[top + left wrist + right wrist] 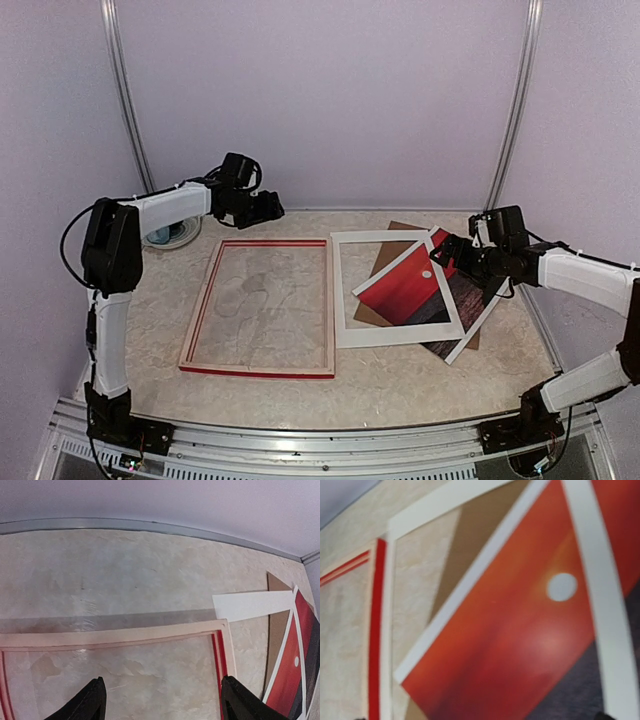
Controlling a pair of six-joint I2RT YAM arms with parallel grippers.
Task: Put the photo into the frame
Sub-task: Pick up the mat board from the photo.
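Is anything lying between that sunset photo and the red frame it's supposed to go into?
Yes. The white mat lies between the photo and the frame, and one of its strips lies on top of the photo.

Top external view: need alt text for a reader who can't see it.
An empty red frame lies flat on the table; to its right the sunset photo lies askew, overlapping a white mat and a brown board. The left gripper hovers by the frame's far edge, the right gripper by the photo's far corner.
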